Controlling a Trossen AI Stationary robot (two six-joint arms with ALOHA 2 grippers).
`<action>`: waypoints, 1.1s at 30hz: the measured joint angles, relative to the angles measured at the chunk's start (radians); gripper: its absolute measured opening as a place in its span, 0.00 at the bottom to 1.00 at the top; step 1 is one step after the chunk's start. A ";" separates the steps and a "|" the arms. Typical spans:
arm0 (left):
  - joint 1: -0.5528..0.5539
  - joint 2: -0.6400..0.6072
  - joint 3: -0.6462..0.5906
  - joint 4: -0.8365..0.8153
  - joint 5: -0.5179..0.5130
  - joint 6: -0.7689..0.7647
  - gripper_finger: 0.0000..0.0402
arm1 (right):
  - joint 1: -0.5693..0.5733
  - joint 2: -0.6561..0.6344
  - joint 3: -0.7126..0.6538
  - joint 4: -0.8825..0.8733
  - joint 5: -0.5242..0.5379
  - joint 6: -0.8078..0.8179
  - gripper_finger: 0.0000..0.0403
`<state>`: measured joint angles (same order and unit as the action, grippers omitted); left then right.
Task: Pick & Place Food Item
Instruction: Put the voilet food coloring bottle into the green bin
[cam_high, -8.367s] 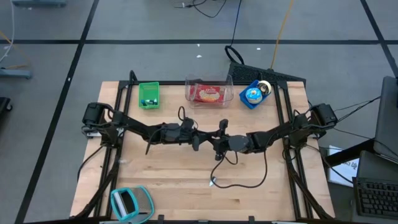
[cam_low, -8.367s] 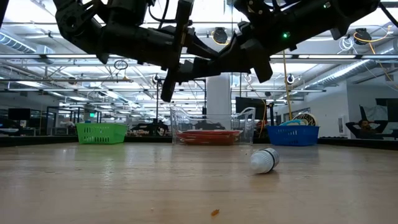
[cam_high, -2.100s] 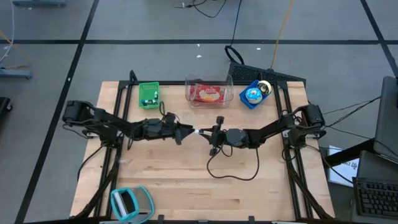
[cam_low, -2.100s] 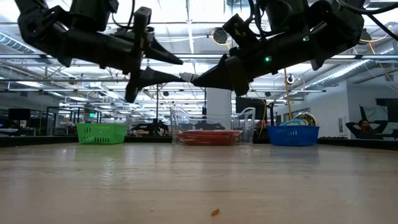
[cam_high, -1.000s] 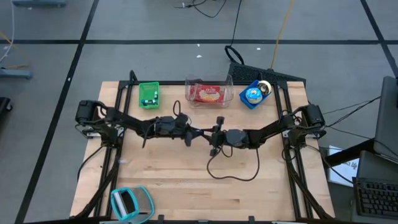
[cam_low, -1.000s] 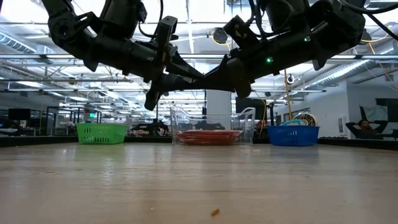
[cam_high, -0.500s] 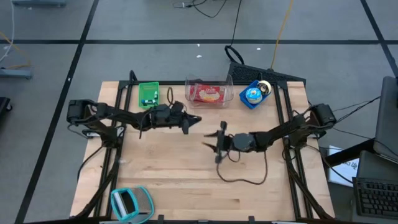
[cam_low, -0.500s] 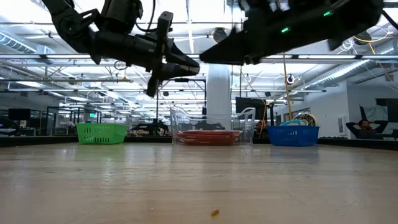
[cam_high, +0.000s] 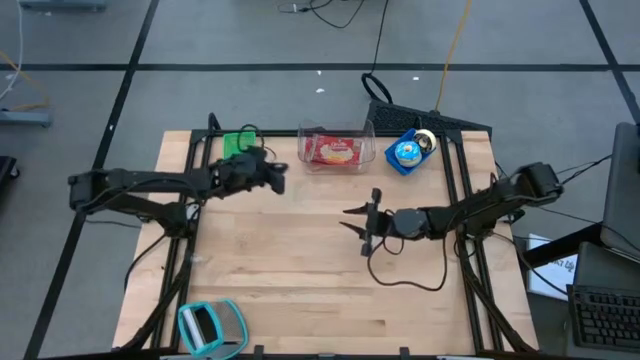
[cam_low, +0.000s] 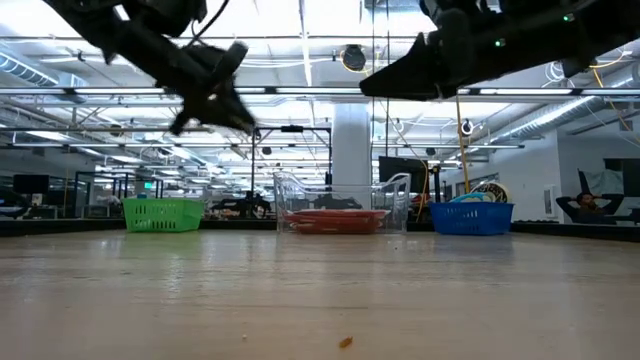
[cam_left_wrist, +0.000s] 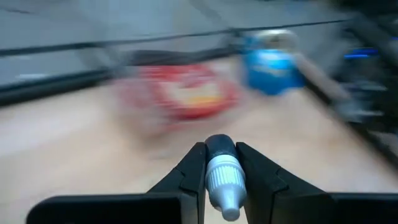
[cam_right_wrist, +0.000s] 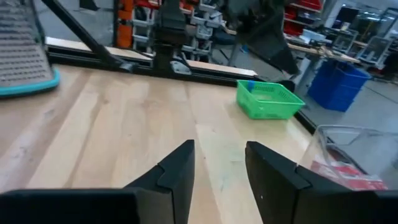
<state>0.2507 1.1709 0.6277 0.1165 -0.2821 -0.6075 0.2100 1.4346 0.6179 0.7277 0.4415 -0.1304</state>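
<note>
The small white-capped bottle (cam_left_wrist: 222, 176) sits pinched between the fingers of the left end effector (cam_high: 275, 177), carried above the table (cam_high: 300, 290) near the green basket (cam_high: 238, 143). It looks light, rigid and smooth, so likely slippery; a hold across its body below the cap seems safest. The right end effector (cam_high: 352, 217) hangs empty, fingers parted, mid-table.

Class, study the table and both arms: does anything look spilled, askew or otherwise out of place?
A small orange-brown crumb lies loose on the bare wooden table, away from any basket. Otherwise nothing stands out: the clear container and blue basket sit upright along the far edge.
</note>
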 joint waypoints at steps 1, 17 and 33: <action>0.011 -0.020 0.000 -0.060 -0.051 0.000 0.16 | 0.000 -0.009 -0.009 0.000 -0.001 0.009 0.32; 0.299 -0.033 -0.004 -0.342 -0.232 -0.067 0.15 | -0.001 -0.030 -0.030 0.002 0.003 0.040 0.32; 0.489 -0.032 -0.180 -0.165 -0.145 -0.108 0.17 | -0.001 -0.030 -0.030 0.008 0.003 0.041 0.32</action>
<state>0.7396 1.1385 0.4480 -0.0480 -0.4273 -0.7152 0.2089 1.4044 0.5880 0.7358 0.4444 -0.0898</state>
